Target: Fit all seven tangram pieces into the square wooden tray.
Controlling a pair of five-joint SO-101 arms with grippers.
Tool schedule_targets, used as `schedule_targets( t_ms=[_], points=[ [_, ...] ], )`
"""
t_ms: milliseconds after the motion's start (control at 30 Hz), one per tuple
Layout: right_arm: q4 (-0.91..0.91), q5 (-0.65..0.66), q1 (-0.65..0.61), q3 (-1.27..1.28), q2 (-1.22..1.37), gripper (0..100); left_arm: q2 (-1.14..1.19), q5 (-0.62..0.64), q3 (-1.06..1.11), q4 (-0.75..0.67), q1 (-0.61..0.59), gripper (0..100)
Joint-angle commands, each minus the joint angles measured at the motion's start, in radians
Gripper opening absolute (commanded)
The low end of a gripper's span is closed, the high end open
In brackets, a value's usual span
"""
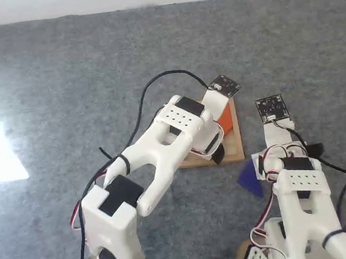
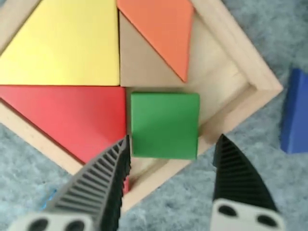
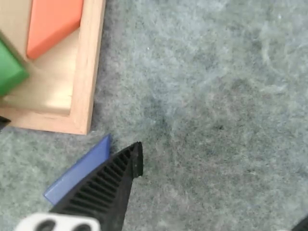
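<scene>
We judge the pieces light, stiff wood with slick paint, best pinched across opposite flat edges. The green square lies in the tray beside the red triangle, and our left pincer spreads apart over it. The blue piece lies on the bench just outside, beside our right pincer, also apart.

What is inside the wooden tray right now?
Inside the wooden tray lie a yellow triangle, a red triangle, an orange piece and a green square. From above, the left arm covers most of it.
</scene>
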Motion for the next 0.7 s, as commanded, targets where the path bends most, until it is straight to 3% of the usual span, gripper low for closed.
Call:
schedule_targets(
  t_ms=[0,167,433,667],
  points=[
    [-0.016,0.012,-0.008,-0.008,-0.028,51.9,-0.077,-0.018,-0.036,-0.063,-0.069,27],
    [-0.016,0.012,-0.015,-0.008,-0.028,51.9,-0.077,-0.064,-0.038,-0.075,-0.124,27],
    [-0.016,0.012,-0.028,-0.006,-0.028,51.9,-0.178,-0.087,-0.010,-0.068,-0.103,25],
    [-0.016,0.012,-0.028,-0.006,-0.028,51.9,-0.582,0.006,0.225,-0.075,-0.319,22]
  ],
)
